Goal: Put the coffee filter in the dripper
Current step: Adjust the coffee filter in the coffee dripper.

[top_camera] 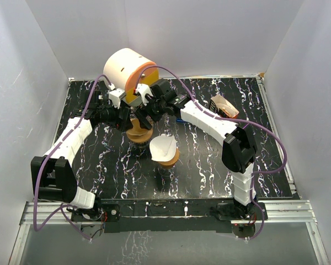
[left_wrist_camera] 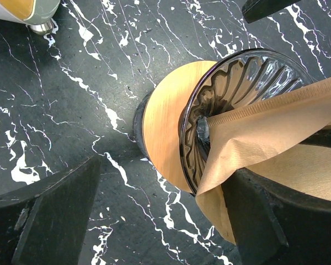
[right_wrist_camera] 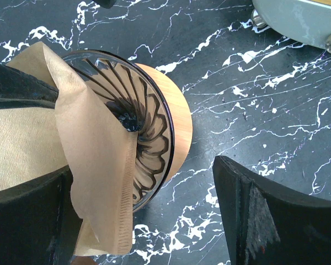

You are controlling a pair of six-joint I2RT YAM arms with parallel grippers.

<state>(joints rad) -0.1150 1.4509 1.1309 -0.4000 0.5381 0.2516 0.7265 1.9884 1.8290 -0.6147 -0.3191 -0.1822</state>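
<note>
The dripper (left_wrist_camera: 237, 72) is a ribbed glass cone on a round wooden collar (left_wrist_camera: 165, 127) (top_camera: 138, 134); from above it sits under both grippers. The brown paper coffee filter (left_wrist_camera: 265, 127) lies partly inside the cone and spills over its rim. My left gripper (left_wrist_camera: 165, 187) is open, and the filter drapes across its right finger (left_wrist_camera: 276, 221). My right gripper (right_wrist_camera: 143, 165) is open too, with the filter (right_wrist_camera: 94, 160) hanging over its left finger (right_wrist_camera: 27, 221) beside the dripper (right_wrist_camera: 149, 127). Neither pair of jaws pinches the paper.
A second dripper holding a white filter (top_camera: 164, 149) stands just in front. A large cream and orange canister (top_camera: 127, 69) stands behind the grippers. A brown holder (top_camera: 224, 105) sits at the right rear. White walls enclose the black marbled table (top_camera: 209, 165).
</note>
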